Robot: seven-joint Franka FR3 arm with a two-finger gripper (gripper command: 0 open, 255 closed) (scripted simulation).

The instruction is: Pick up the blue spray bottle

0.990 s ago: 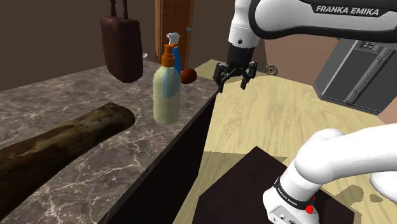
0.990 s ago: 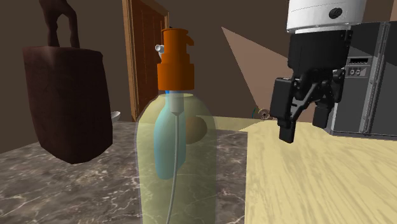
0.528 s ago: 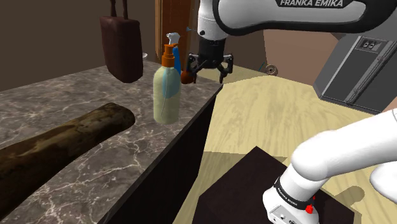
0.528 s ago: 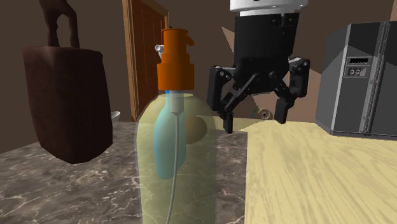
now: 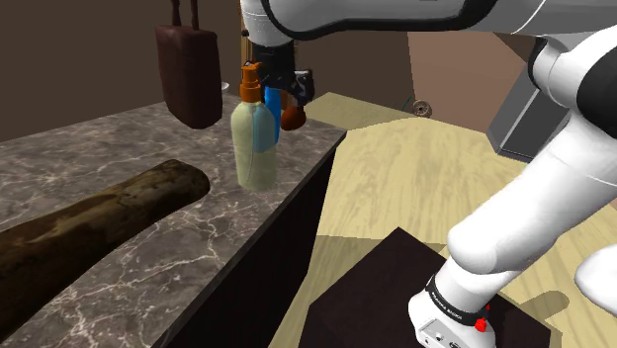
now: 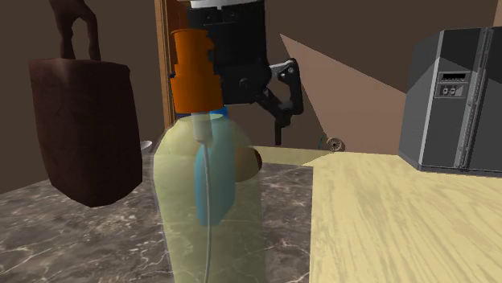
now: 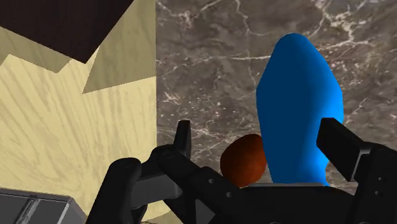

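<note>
The black gripper [image 7: 257, 137] hangs released, spread to straddle the tapered blue spray bottle [image 7: 298, 108]; a round brown ball [image 5: 293, 120] crowds it at the shoulder view's right.

Veined marble counter [image 5: 119, 163]; pale wood floor [image 5: 415, 188]; brown walls [image 5: 79, 59].

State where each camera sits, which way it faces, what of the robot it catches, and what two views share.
Wrist view: on the hand, looking down past the open gripper at the blue spray bottle and a brown ball.
Shoulder view: beside the stand, looking along the marble counter; the white arm arches overhead.
Second exterior view: low by the counter, behind the yellowish pump bottle, facing the grey fridge; the gripper shows.
Shared: the last two both show the brown bag.
</note>
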